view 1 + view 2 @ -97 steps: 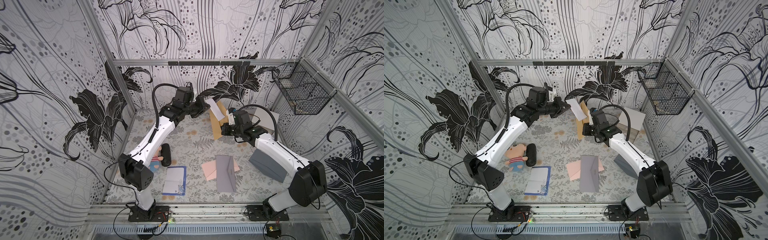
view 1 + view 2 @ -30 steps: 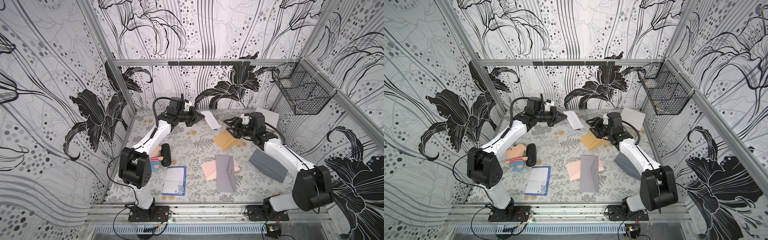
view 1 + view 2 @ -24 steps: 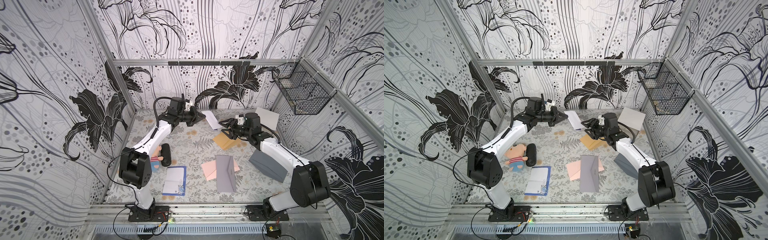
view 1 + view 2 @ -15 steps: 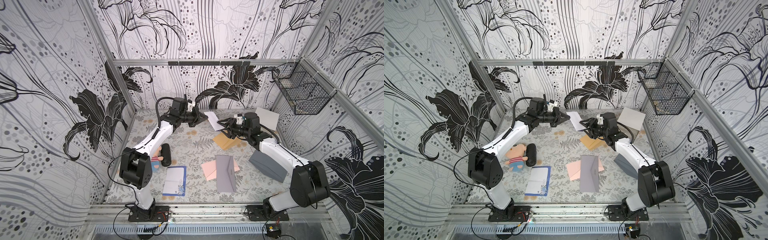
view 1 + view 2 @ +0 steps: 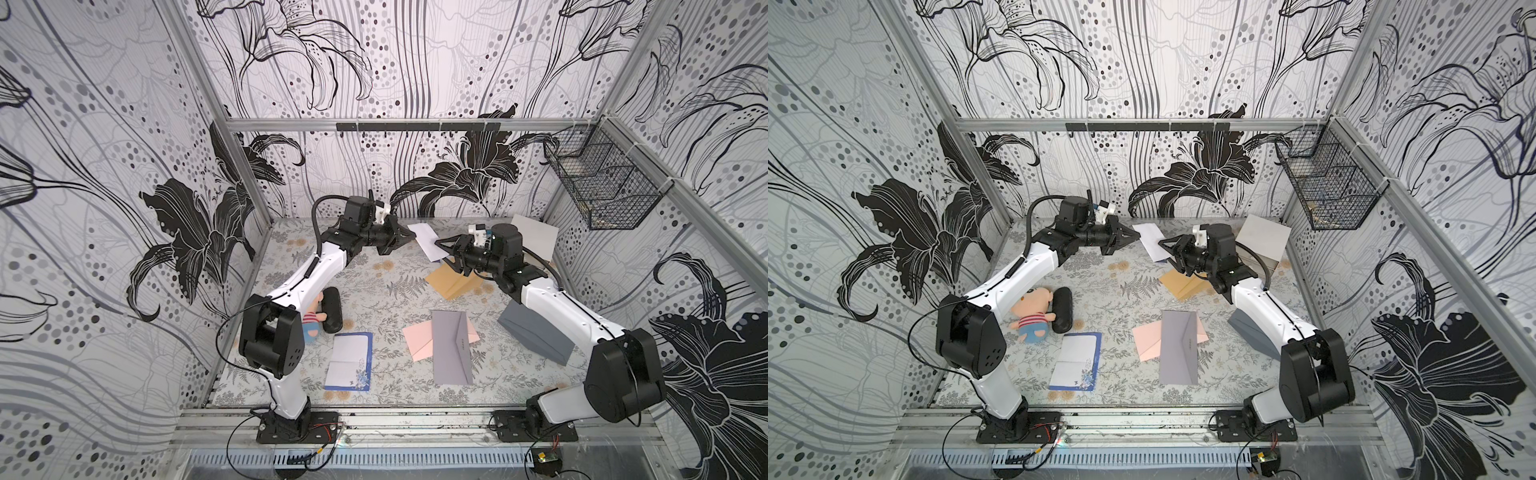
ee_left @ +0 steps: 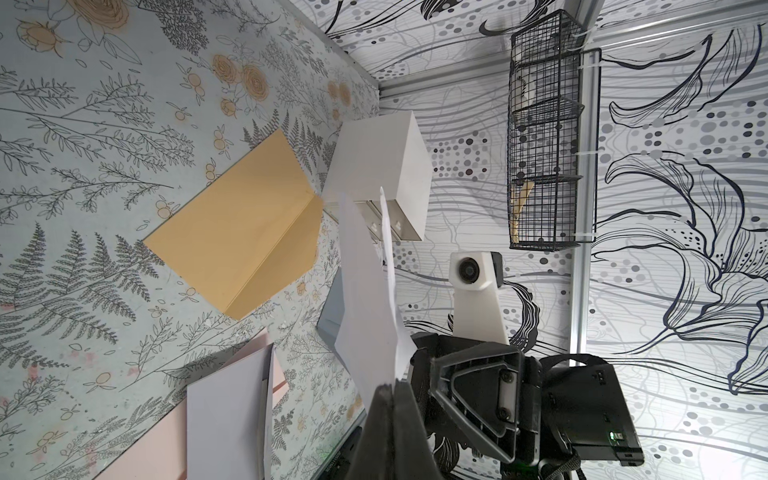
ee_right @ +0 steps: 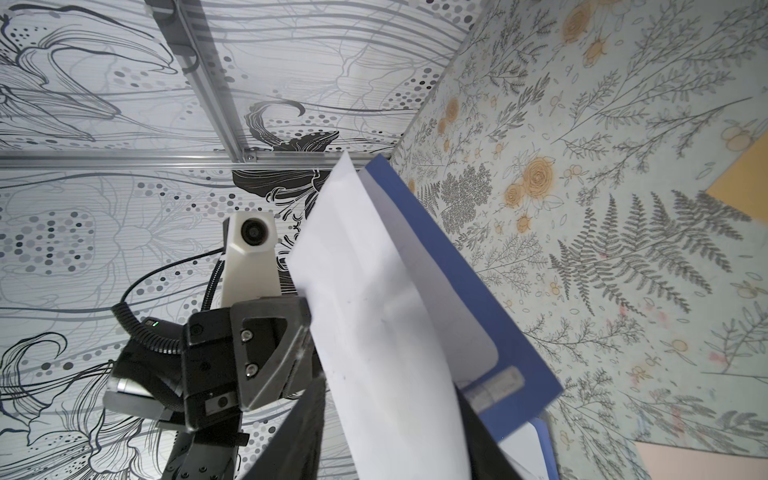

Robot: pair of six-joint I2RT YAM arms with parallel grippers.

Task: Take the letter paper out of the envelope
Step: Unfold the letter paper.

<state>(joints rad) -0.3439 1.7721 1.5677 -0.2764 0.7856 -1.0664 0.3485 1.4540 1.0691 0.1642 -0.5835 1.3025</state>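
The white folded letter paper (image 5: 424, 239) (image 5: 1152, 241) hangs in the air at the back of the table, clear of the envelope. My left gripper (image 5: 413, 237) (image 6: 390, 386) is shut on one end of the paper (image 6: 365, 291). My right gripper (image 5: 444, 254) (image 7: 390, 399) faces it from the other side. Its jaws stand apart with the paper's other end (image 7: 374, 291) lying between them. The tan envelope (image 5: 455, 282) (image 5: 1183, 283) (image 6: 241, 232) lies flat on the table below the right gripper, flap open.
A grey envelope (image 5: 451, 353) lies over pink paper (image 5: 417, 343) mid-table. A blue-bordered sheet (image 5: 349, 361), a doll (image 5: 1034, 320) and a black case (image 5: 332, 316) lie front left. A blue-grey envelope (image 5: 536, 336), a white box (image 5: 536, 237) and a wire basket (image 5: 602, 187) are at the right.
The right gripper has left the envelope lying on the table and moved up to the paper's free end, its jaws narrowing around it. The left gripper lowered the paper slightly.
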